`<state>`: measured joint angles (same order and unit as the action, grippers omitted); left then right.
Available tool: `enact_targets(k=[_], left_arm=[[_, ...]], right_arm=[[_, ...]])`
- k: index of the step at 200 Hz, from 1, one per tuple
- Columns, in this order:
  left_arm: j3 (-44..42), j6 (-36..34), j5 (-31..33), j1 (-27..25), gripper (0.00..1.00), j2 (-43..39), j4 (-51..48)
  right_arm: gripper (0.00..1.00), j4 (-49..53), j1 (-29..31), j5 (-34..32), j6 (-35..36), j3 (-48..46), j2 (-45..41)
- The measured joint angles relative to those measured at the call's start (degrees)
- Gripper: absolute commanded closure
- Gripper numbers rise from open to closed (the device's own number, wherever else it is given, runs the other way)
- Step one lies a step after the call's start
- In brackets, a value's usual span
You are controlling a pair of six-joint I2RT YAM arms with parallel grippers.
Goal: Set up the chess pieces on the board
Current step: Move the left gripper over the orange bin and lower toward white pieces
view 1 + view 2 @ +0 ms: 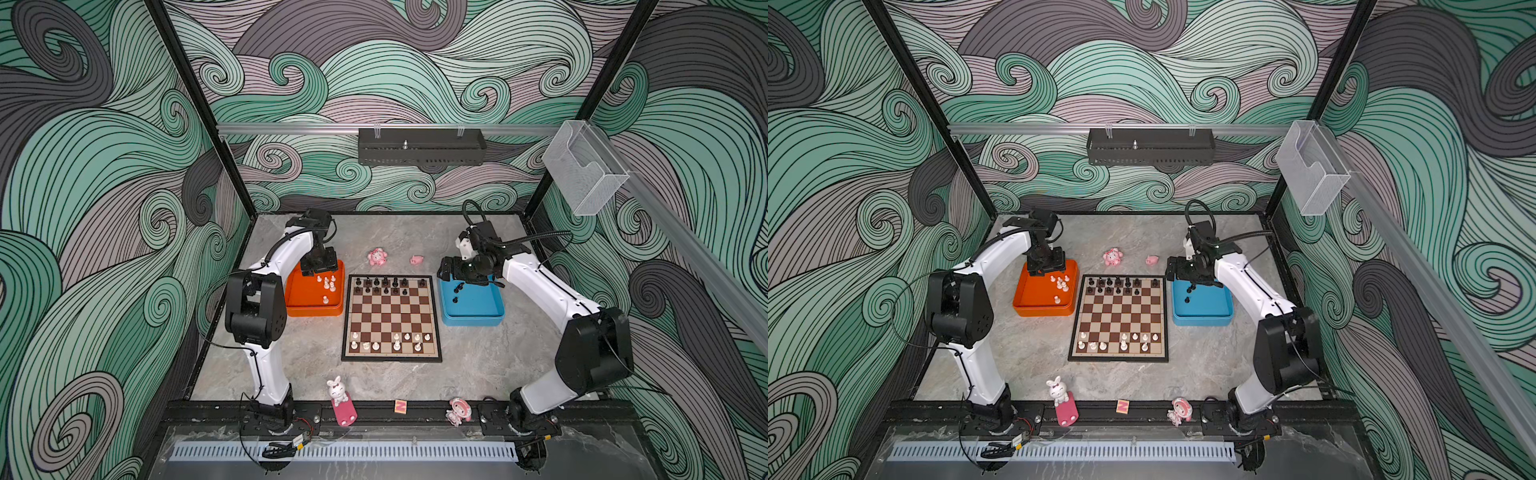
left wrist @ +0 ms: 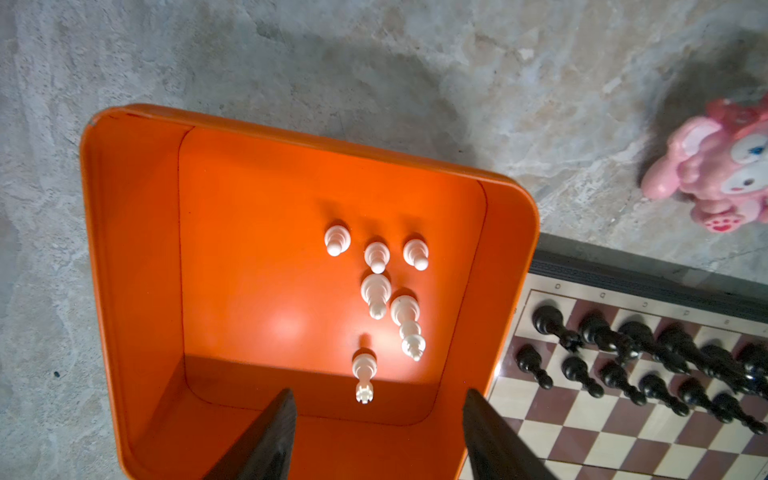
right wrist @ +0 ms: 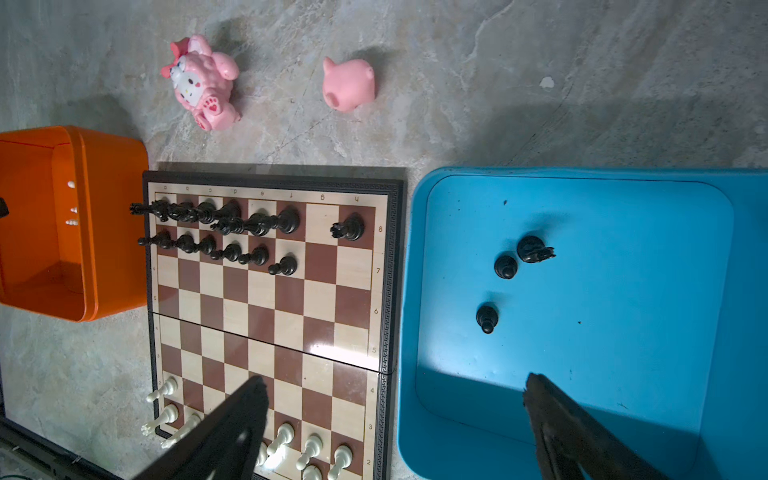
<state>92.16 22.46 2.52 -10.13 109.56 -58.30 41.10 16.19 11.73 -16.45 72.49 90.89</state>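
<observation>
Your left jaws stand apart, holding nothing, over the square orange plastic tray (image 2: 124, 257). Small white chess pieces (image 2: 377, 295) stand clustered just ahead of them, and the tray floor beside that cluster is bare. Your right jaws gape wide and empty, one over the brown-and-cream chessboard (image 3: 266, 299) and one over the blue plastic tray (image 3: 411, 291), whose rim lies just beside the board's black frame. Three black pieces (image 3: 505, 266) stand ahead, clear of the tray walls.

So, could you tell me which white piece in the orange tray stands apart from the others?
The white rook, with its notched top: it stands alone in the orange tray, while the other white pieces huddle together.
</observation>
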Motion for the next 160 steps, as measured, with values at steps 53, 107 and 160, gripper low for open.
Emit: enact_targets(k=[53,107,160], left_arm=[[2.9,0.0,0.0,2.3,0.42,4.4,-0.2],[5.3,0.0,-0.1,5.2,0.52,6.8,0.0],[5.3,0.0,-0.4,5.7,0.55,8.3,0.1]], right_arm=[[0.04,0.0,-1.7,1.2,1.2,0.0,0.6],[0.04,0.0,-2.7,2.3,1.4,0.0,1.3],[0.04,0.0,-3.3,2.7,1.5,0.0,2.4]])
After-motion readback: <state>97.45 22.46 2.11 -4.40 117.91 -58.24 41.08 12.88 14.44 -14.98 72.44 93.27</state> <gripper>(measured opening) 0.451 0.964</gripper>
